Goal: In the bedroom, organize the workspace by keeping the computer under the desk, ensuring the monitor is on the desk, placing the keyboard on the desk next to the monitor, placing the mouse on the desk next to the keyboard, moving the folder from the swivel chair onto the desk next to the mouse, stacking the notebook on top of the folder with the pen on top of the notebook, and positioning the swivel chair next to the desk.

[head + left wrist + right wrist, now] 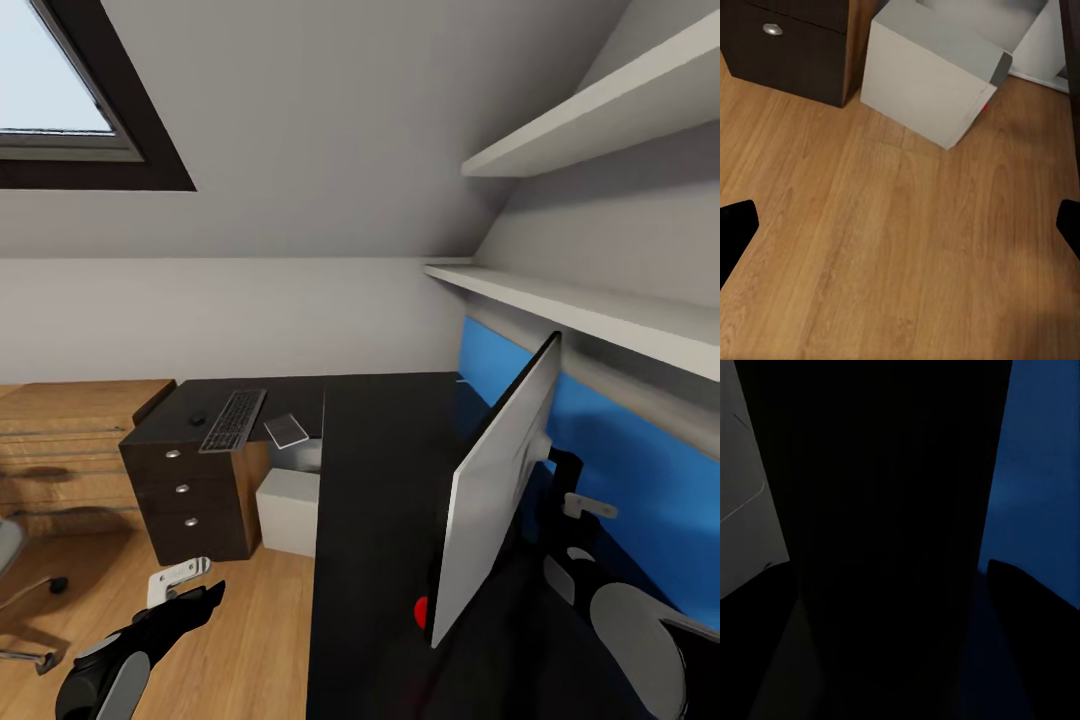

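Note:
The monitor (500,490) stands tilted and edge-on over the black desk (380,480), its grey back towards me. My right gripper (560,475) is behind it, and in the right wrist view (892,585) its fingers flank a black part of the monitor. On the desk's far wing lie the keyboard (233,420), the mouse (198,418) and the notebook (286,430). The grey computer (290,510) (934,71) sits on the floor under the desk. My left gripper (195,592) (900,232) hangs open over the wooden floor, holding nothing. Part of the swivel chair (12,560) shows at far left.
A drawer unit (185,490) (787,37) with silver knobs carries the desk's far end, and a wooden dresser (70,440) stands beside it. A blue wall panel (620,450) and white shelves (600,310) line the right wall. A red spot (421,611) shows by the monitor's lower corner.

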Tool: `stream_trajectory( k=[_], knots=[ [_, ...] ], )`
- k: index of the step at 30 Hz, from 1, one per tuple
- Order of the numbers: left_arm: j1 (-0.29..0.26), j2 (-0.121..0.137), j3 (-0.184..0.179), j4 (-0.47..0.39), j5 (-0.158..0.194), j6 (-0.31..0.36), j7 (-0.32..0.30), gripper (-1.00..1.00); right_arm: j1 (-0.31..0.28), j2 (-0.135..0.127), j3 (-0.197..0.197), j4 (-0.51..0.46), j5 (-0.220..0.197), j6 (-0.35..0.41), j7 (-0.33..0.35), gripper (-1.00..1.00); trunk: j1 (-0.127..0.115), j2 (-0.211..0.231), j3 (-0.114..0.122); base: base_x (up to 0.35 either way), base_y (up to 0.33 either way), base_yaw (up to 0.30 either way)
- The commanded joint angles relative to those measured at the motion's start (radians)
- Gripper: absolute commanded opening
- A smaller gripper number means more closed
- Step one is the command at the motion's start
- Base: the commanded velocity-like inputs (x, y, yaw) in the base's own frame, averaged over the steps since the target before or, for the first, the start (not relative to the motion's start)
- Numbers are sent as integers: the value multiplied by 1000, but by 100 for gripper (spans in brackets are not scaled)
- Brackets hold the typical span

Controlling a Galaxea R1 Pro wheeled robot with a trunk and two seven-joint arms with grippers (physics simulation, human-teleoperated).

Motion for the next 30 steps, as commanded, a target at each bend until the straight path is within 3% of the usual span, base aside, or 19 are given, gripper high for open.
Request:
stream_trajectory(
  k=[1,30],
  knots=[
    [-1,0,0,-2,11,3,8,100,0,-1,36,5,-25,1,-8,-100,0,0,-2,7,-8,0],
    [-1,1,1,-2,12,3,8,100,0,-1,36,5,-23,1,-8,-100,0,0,-2,30,0,0]
  ],
)
